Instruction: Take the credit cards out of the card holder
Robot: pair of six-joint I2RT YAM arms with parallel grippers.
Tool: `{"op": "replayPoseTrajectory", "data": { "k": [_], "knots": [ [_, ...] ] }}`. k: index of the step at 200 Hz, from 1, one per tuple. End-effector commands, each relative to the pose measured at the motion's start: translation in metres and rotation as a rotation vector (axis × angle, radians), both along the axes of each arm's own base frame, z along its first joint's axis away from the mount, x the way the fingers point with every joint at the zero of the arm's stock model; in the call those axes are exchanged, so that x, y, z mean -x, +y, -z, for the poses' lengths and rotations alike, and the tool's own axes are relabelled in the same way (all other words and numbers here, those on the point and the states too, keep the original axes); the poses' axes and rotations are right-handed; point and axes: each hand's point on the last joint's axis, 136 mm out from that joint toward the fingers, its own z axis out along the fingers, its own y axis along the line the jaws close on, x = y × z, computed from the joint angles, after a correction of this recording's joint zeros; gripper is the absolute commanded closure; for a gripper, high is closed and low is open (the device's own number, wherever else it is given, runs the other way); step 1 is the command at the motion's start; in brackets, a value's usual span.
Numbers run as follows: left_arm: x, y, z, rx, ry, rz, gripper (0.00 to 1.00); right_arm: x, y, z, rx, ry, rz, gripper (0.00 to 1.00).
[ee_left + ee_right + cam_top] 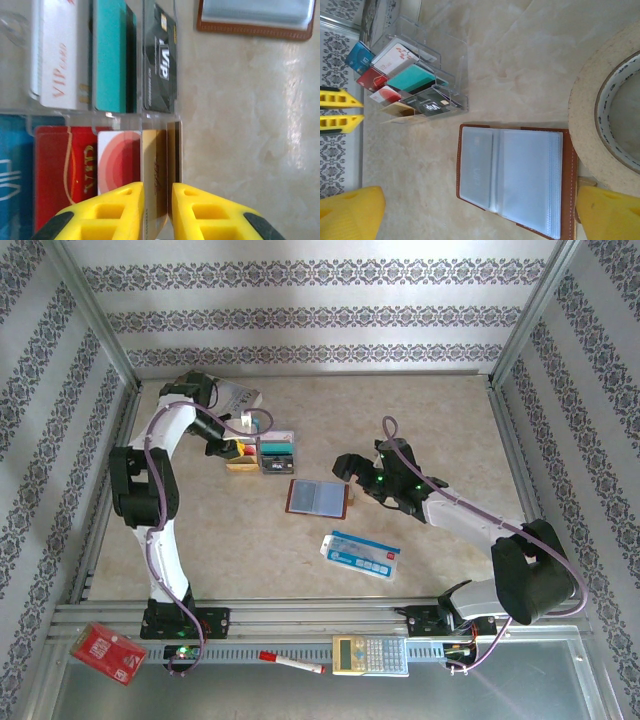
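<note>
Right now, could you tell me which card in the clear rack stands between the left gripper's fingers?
The yellow-gold card in the end slot, beside the white card with red circles: the left gripper straddles it alone.

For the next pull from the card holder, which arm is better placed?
Right, probably. The right claw hangs open over the open card holder, while the left claw is off at the clear rack, straddling a gold card.

left pincer (158, 202): fingers narrowly apart | right pincer (480, 212): jaws wide, arm stretched toward centre
</note>
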Motion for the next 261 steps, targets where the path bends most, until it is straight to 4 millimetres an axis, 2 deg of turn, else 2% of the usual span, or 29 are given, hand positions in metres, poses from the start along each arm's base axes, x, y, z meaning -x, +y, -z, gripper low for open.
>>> {"op": "replayPoseTrajectory", "data": {
  "k": [1,26,48,65,77,94,115,135,149,172,205,234,261],
  "knots": [
    [0.0,-0.015,-0.044,0.132,-0.057,-0.068,0.72,0.005,0.004,0.005,0.071,-0.023,-0.028,0.02],
    [-0.026,-0.02,-0.069,0.215,-0.176,-0.29,0.61,0.01,0.013,0.01,0.144,-0.035,-0.067,0.03],
    [-0.056,-0.015,-0.104,0.36,-0.332,-0.569,0.49,0.013,0.023,0.018,0.198,-0.035,-0.1,0.03],
    [-0.06,-0.013,-0.127,0.501,-0.361,-0.724,0.46,0.014,0.031,0.022,0.234,-0.033,-0.125,0.03],
    [-0.059,-0.01,-0.132,0.586,-0.326,-0.841,0.46,0.015,0.035,0.025,0.269,-0.035,-0.141,0.03],
    [-0.049,-0.002,-0.123,0.648,-0.233,-1.013,0.47,0.015,0.04,0.028,0.316,-0.035,-0.157,0.03],
    [-0.029,0.013,-0.092,0.658,-0.124,-1.255,0.49,0.013,0.046,0.034,0.389,-0.032,-0.176,0.04],
    [-0.006,0.019,-0.063,0.668,-0.01,-1.392,0.49,0.01,0.051,0.042,0.481,-0.021,-0.188,0.05],
    [0.012,0.02,-0.048,0.68,0.067,-1.456,0.45,0.008,0.056,0.046,0.535,-0.017,-0.198,0.06],
    [0.038,0.011,-0.033,0.725,0.18,-1.473,0.4,0.006,0.065,0.056,0.622,0.006,-0.216,0.06],
    [0.064,0.002,-0.011,0.767,0.31,-1.509,0.33,0.006,0.07,0.072,0.687,0.052,-0.222,0.07],
    [0.077,-0.011,-0.006,0.804,0.383,-1.45,0.28,0.007,0.069,0.086,0.72,0.091,-0.226,0.08],
    [0.083,-0.015,-0.004,0.824,0.43,-1.451,0.24,0.01,0.068,0.099,0.735,0.13,-0.241,0.09]
  ]
}}
